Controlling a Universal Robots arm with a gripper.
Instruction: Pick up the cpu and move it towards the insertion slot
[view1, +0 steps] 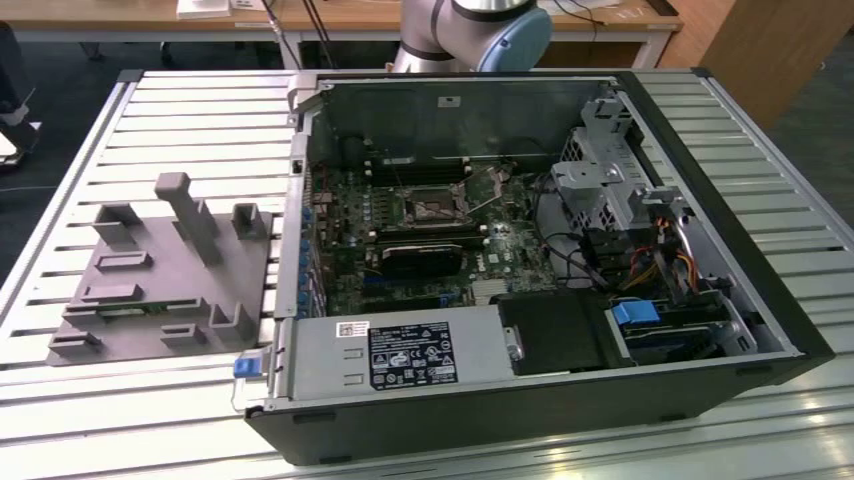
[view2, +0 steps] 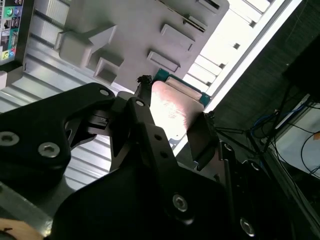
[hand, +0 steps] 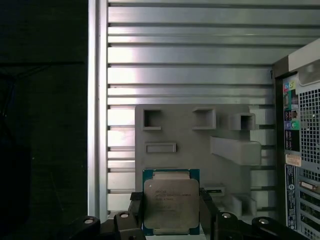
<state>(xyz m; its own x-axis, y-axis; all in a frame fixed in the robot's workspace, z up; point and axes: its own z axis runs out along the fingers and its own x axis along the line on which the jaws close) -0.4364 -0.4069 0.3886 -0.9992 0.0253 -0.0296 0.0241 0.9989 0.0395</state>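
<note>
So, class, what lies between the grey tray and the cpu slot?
In the exterior view, past the tray come the case wall and a strip of motherboard, then the slot. In the first wrist view the gripper holds the cpu.

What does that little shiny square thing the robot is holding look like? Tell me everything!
The cpu is a small, flat square chip: a silvery metal top with faint print on a thin green board that peeks out at its edges. The black pincer is shut on two opposite sides. In the first wrist view the grey tray shows behind it.
</note>
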